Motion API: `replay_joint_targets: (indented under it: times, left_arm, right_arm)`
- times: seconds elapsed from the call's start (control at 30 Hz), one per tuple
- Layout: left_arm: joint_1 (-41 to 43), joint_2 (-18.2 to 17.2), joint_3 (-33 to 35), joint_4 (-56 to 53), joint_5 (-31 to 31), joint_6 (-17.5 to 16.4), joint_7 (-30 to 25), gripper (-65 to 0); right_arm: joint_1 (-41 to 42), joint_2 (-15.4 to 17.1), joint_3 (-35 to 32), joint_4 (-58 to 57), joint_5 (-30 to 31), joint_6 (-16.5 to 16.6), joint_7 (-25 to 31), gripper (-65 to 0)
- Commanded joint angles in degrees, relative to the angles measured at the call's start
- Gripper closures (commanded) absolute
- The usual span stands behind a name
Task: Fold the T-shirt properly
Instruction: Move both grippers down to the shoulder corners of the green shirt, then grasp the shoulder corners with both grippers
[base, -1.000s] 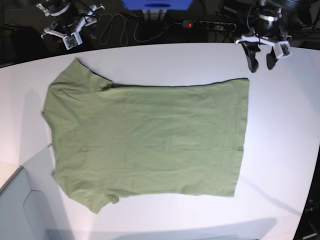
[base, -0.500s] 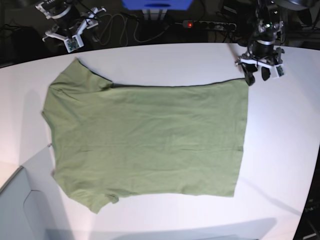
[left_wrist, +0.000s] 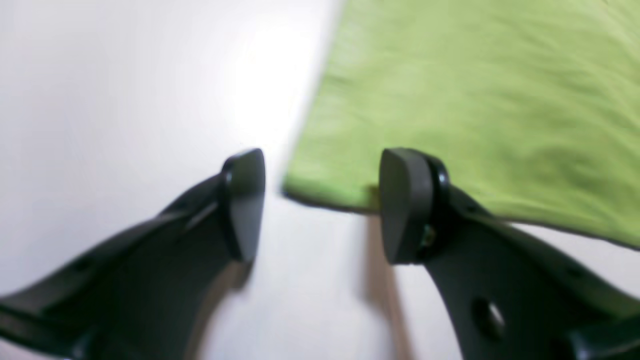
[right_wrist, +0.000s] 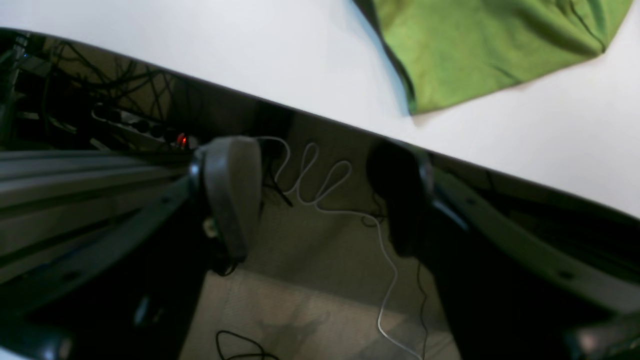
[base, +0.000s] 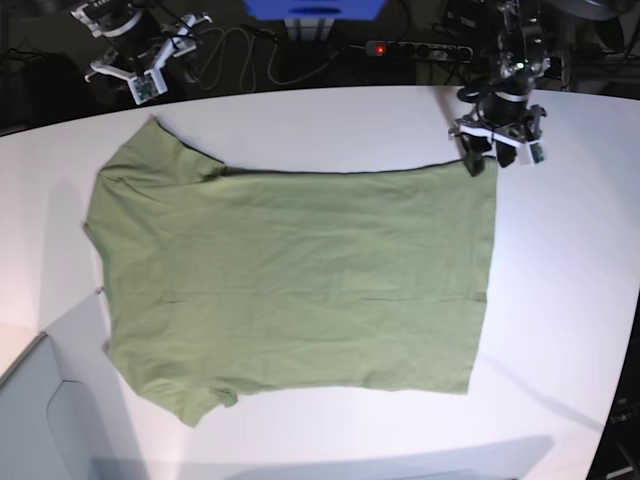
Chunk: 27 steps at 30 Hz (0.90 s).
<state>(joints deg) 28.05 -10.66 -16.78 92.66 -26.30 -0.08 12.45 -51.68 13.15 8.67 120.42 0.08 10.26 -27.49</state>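
Left wrist view is blurred, so the cloth's weave and hem are hard to make out; only one corner of the T-shirt (left_wrist: 475, 100) shows there. Its left gripper (left_wrist: 320, 205) hangs low over the worktop (left_wrist: 125, 90) with jaws spread wide, one finger (left_wrist: 400, 200) over that corner's edge, nothing held. The right gripper (right_wrist: 320, 195), also wide, sits off the worktop's back edge near the sleeve (right_wrist: 480, 45). The T-shirt lies flat across the worktop.

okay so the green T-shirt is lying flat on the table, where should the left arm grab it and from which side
Probably the hem corner of the T-shirt nearest the open left gripper. Come from above, off the table's back edge: the cloth lies flat, and that corner already sits below the fingers.
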Motion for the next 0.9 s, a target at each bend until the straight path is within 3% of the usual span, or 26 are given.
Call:
replay_joint_targets:
  times: [0.0,0.2,0.5,0.63,0.87]
  left_arm:
    - [0.21,-0.55,-0.24,0.83,-0.02,0.03,-1.33,-34.9]
    - [0.47,-0.2,-0.15,0.74,-0.11,0.03,-1.33,-34.1]
    - [0.21,-0.29,-0.32,-4.18,-0.11,0.03,-1.41,-15.8]
    - [0.21,-0.2,-0.15,-4.35,-0.11,0.03,-1.41,-1.3]
    - [0.21,-0.11,-0.15,-4.44,-0.2,0.03,-1.41,0.0]
  right_arm:
    - [-0.76,0.26,0.17,0.77,0.23,0.51,0.98,-37.2]
    - [-0.76,0.26,0.17,0.77,0.23,0.51,0.98,-37.2]
    - [-0.76,0.17,0.17,0.77,0.23,0.51,1.33,-37.2]
    - [0.12,0.17,0.17,0.77,0.23,0.33,1.51,-37.4]
    - [2.76,0.08,0.17,0.85,0.23,0.24,1.42,-37.9]
